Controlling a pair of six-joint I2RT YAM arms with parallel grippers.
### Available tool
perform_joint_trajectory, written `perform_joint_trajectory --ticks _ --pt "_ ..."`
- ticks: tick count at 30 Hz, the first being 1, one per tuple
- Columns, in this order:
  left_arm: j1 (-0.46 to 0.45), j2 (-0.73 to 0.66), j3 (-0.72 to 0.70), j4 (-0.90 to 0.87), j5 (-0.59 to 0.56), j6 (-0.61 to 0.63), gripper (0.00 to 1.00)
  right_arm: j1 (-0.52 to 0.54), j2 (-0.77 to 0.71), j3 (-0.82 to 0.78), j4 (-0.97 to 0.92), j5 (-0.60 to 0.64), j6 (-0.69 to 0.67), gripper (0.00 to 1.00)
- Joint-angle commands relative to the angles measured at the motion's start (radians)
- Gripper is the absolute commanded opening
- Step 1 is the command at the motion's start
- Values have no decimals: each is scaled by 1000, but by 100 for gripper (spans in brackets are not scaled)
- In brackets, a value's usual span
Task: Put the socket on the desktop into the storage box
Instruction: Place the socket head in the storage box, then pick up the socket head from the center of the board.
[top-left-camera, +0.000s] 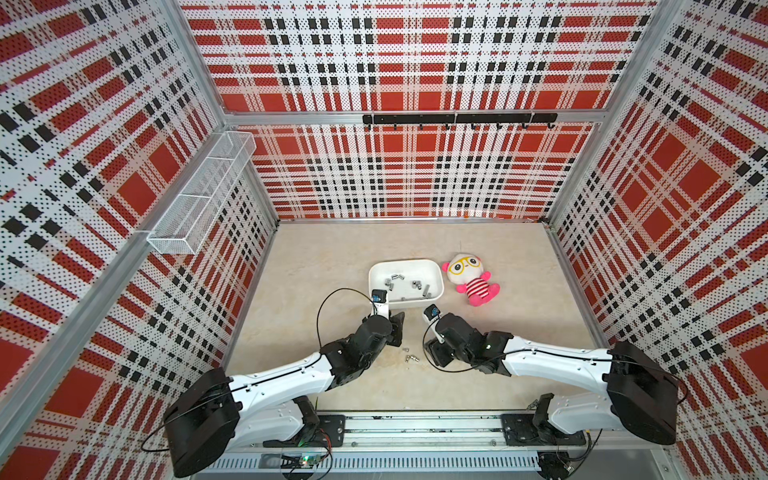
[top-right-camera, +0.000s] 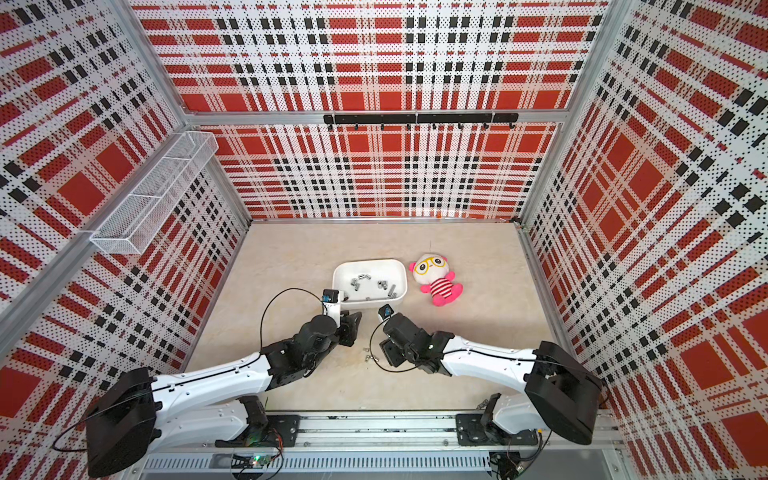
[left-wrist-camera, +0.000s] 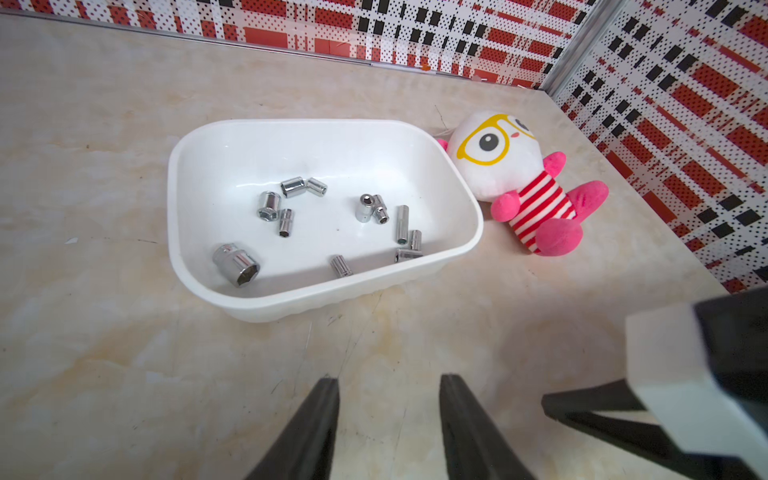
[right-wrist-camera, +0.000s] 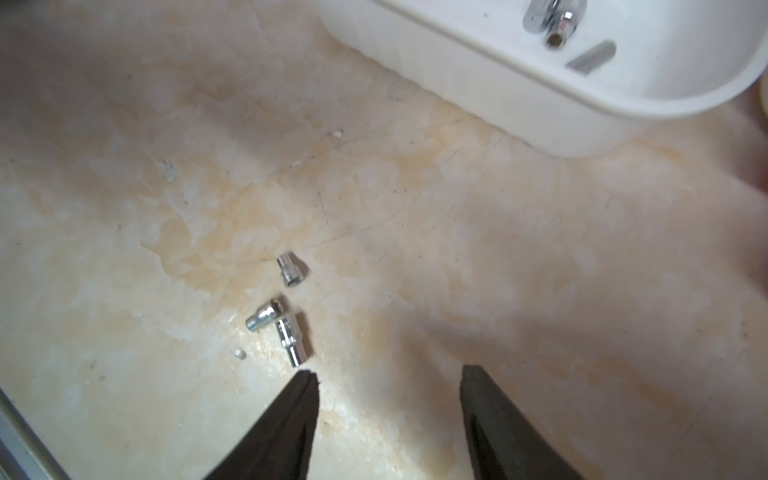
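Left gripper (left-wrist-camera: 388, 380) parted and empty over the desktop (left-wrist-camera: 124, 353), right gripper (right-wrist-camera: 388, 374) parted and empty, three loose sockets (right-wrist-camera: 293, 338) on the desktop just beyond its fingertip, storage box (left-wrist-camera: 311, 145) farther off holding more sockets (left-wrist-camera: 236, 264), plush doll (left-wrist-camera: 519, 178) just beside the box.

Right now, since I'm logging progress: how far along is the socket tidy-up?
Done: a batch of boxed sockets lies in the storage box. In hand: nothing; the left gripper and the right gripper are both open and empty. Left: three loose sockets on the desktop, just ahead of the right gripper.
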Motion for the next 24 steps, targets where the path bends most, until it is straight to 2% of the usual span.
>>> perform_joint_trajectory --ticks 1,9,15,24 --pt "6 -9 -10 8 -33 9 42 11 43 10 91 -54 11 59" --pt "7 -15 -8 17 -33 -7 42 32 95 9 132 -96 -15 59" --pt "7 31 5 14 -27 -13 42 85 160 47 115 -59 -36 58" --pt "13 106 35 1 -53 -17 42 102 225 84 94 -55 -43 48"
